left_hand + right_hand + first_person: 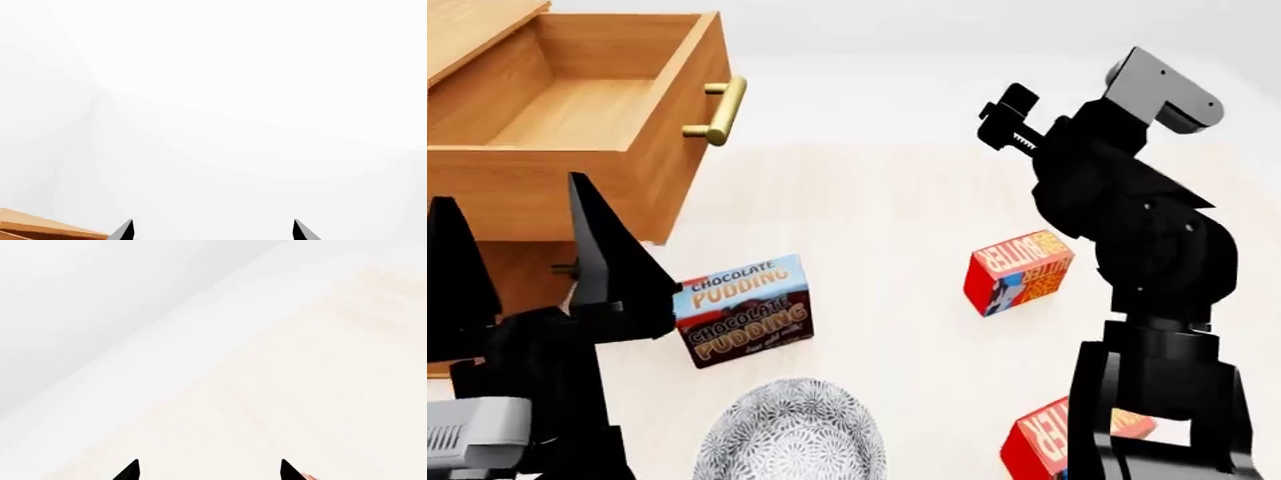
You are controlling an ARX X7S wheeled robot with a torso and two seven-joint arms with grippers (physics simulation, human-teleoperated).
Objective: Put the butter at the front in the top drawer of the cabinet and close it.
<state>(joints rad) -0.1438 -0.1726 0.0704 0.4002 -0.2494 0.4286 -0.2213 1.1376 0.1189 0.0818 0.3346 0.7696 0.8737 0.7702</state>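
Drawer open, butter not yet picked up.
Both the left gripper (514,250) and right gripper (208,471) stood spread and empty; the butter (1065,435) lay lower right, the top drawer (574,110) upper left; approach squarely.

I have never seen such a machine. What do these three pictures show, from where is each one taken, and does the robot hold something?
It is a simulated robot with two arms. The head camera looks down over a pale table. There you see the left gripper near the cabinet, whose top drawer stands open. On the table lie a Chocolate Pudding box, two butter boxes and a patterned bowl. The other two pictures come from cameras near each gripper; the right gripper shows only its fingertips. Both grippers are open and hold nothing.
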